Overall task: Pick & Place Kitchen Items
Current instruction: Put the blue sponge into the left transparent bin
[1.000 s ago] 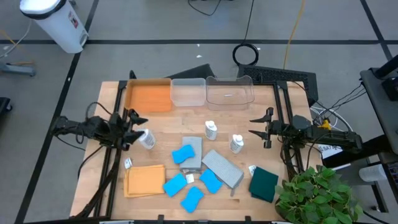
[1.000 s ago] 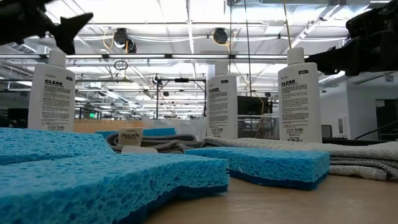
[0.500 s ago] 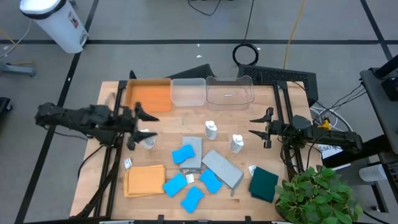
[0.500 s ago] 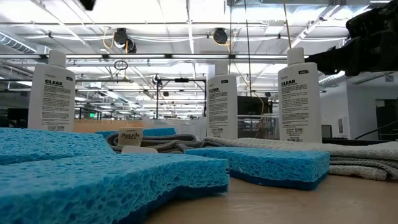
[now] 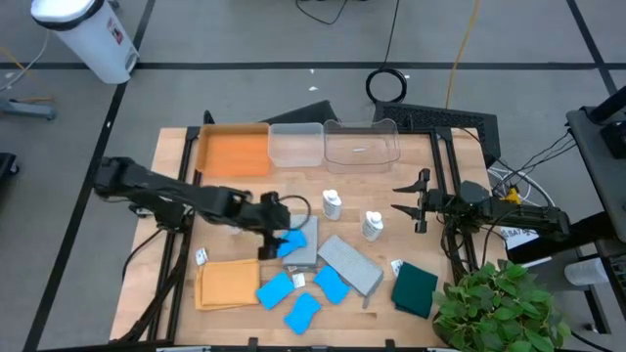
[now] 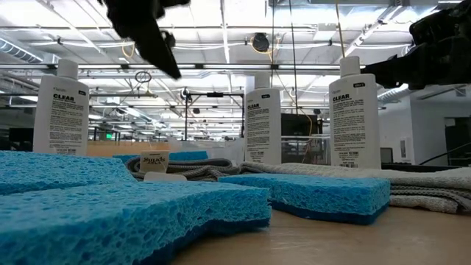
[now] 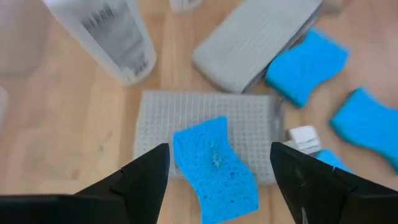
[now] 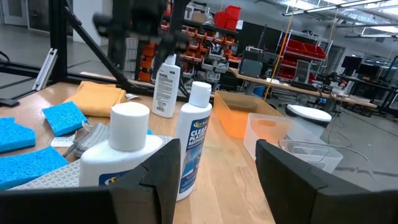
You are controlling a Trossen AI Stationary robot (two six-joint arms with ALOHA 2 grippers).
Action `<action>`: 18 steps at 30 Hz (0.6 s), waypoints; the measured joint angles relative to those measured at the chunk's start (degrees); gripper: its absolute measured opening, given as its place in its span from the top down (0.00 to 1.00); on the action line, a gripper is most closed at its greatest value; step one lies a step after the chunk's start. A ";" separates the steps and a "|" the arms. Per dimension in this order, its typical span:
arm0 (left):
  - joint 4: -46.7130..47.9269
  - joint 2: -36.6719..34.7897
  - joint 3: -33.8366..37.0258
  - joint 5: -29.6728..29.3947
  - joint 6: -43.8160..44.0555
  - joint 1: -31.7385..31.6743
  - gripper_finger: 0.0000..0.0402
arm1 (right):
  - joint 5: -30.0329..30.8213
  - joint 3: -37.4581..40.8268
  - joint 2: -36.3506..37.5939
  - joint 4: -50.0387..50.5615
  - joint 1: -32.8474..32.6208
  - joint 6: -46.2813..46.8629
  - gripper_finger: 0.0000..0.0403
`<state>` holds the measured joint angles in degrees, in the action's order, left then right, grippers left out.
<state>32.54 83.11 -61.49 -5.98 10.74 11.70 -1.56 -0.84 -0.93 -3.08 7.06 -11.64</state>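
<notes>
My left gripper is open above a blue sponge that lies flat on a grey cloth at the table's middle. In the left wrist view its fingers stand either side of that sponge without touching it. Three more blue sponges lie nearer the front edge. Two white bottles stand upright; the arm hides the third in the high view. A second grey cloth, an orange cloth and a dark green cloth lie flat. My right gripper waits open at the right.
An orange tray and two clear bins stand along the far edge. A potted plant overhangs the front right corner. Bare wood lies between the bins and the bottles.
My left gripper has gone from beside the left bottle, up and then toward the table's right, to above the blue sponge on the grey cloth, tipping to point down. No thing on the table has moved.
</notes>
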 joint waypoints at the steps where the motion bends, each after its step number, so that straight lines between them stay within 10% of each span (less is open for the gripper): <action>1: -0.11 1.92 0.00 0.00 0.58 0.02 0.30 | 0.00 0.01 0.00 -0.01 -0.01 0.00 0.55; 18: -7.94 18.32 0.00 0.00 1.46 -1.49 0.30 | 0.00 0.01 0.00 -0.01 -0.01 0.00 0.55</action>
<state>24.60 101.43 -61.49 -5.98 12.19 10.22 -1.56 -0.83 -0.93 -3.09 7.05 -11.64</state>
